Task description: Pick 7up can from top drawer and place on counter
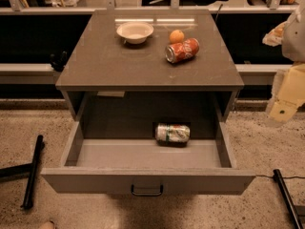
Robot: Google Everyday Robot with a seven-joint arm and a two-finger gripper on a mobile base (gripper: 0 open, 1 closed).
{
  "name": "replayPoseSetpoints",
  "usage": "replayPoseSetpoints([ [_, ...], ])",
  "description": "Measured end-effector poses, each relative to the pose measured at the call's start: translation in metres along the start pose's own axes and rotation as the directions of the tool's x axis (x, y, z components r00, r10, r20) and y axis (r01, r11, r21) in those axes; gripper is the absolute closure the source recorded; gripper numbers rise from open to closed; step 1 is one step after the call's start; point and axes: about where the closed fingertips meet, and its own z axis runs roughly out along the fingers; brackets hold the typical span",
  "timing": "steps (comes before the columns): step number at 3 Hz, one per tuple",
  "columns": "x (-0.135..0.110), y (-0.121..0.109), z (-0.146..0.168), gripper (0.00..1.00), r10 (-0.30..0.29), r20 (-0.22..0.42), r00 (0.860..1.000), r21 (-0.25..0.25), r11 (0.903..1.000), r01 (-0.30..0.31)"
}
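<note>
The 7up can (172, 133) lies on its side inside the open top drawer (147, 179), towards the back, a little right of centre. The drawer is pulled out fully, and its dark handle (147, 191) faces me. The counter (143, 56) above it is the cabinet's flat grey-brown top. My gripper (283, 106) hangs at the right edge of the view, beside the cabinet's right side and higher than the drawer opening. It is well apart from the can and nothing shows in it.
On the counter stand a white bowl (135, 32), an orange (177, 36) and an orange-red soda can (182, 50) lying on its side. Dark poles lie on the floor at the left (32, 171) and right (287, 197). A railing runs behind the cabinet.
</note>
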Motion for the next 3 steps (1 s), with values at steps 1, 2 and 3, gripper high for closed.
replayPoseSetpoints([
  [1, 0.0, 0.0, 0.0, 0.0, 0.0, 0.0, 1.0, 0.0, 1.0, 0.0],
  [2, -0.01, 0.011, 0.036, 0.0, -0.046, 0.066, 0.997, -0.068, 0.9964, 0.051],
  [3, -0.03, 0.039, 0.109, 0.0, -0.072, 0.197, 0.978, -0.211, 0.9707, 0.114],
])
